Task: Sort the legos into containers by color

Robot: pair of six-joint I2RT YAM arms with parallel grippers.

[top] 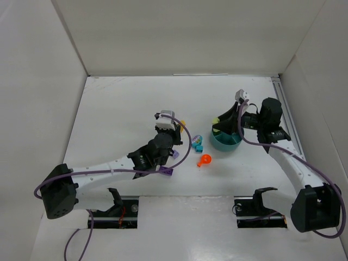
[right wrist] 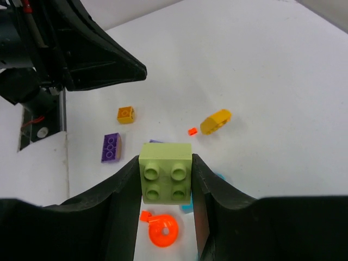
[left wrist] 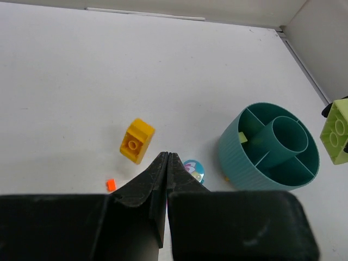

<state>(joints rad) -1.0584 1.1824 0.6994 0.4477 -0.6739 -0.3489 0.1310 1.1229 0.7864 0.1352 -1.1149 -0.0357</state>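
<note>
Green lego [right wrist: 165, 179] is pinched in your right tool [right wrist: 166, 163] near the bowl [left wrist: 244, 163]; your left tool [left wrist: 167, 157] is pressed together beside the yellow lego [left wrist: 137, 141] on the surface [left wrist: 81, 81].

Materials and finishes
Light green brick [right wrist: 166, 173]: smooth, glossy plastic; teal bowl [left wrist: 236, 160]: matt plastic, ribbed outer wall; table [left wrist: 136, 65]: matt white.
</note>
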